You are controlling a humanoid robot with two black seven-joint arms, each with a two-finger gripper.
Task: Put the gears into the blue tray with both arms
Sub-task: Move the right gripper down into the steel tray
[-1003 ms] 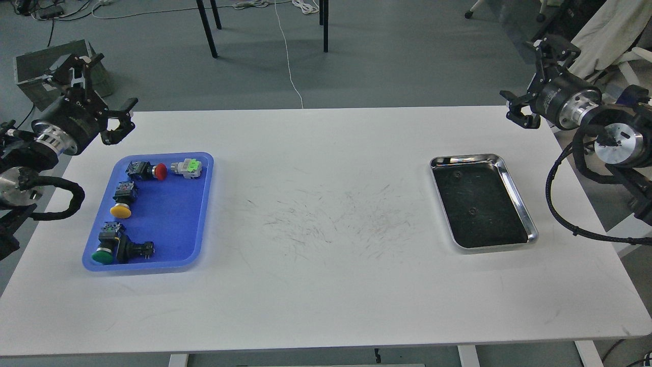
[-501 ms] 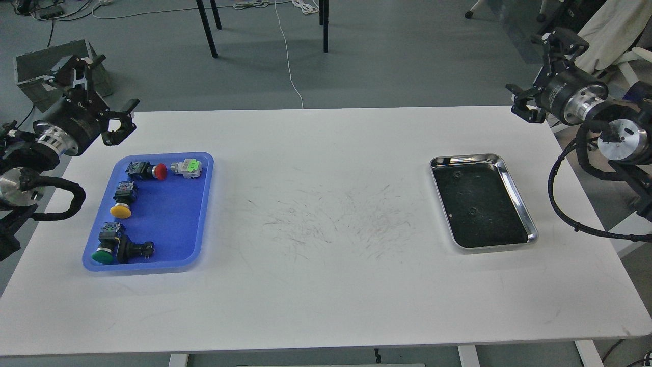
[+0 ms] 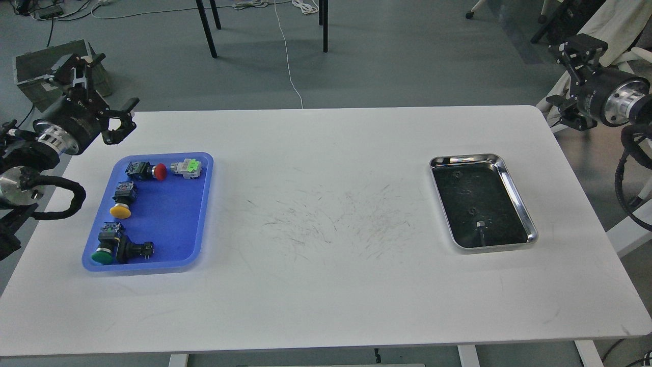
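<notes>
Two tiny black gears lie inside the steel tray [image 3: 514, 193] at the table's right: one gear [image 3: 457, 175] near its far end, the other gear [image 3: 472, 210] near its middle. They are faint against the dark floor. The blue tray [image 3: 173, 214] lies at the table's left. My left gripper [image 3: 109, 89] hangs open and empty above the table's far-left corner, just behind the blue tray. Off the table's far-right corner, my right gripper [image 3: 568, 81] is open and empty, well away from the steel tray.
Several push-button switches lie in the blue tray: a red-capped one [image 3: 153, 171], a green-and-grey one [image 3: 187, 167], a yellow-capped one [image 3: 122, 204] and a green-capped one [image 3: 104, 250]. A grey box [image 3: 30, 66] stands on the floor behind my left arm. Chair legs stand beyond the table.
My right arm has swung to the right and back, from over the table's far-right corner to beyond its edge. The left arm has barely moved. The gears have stayed put.
</notes>
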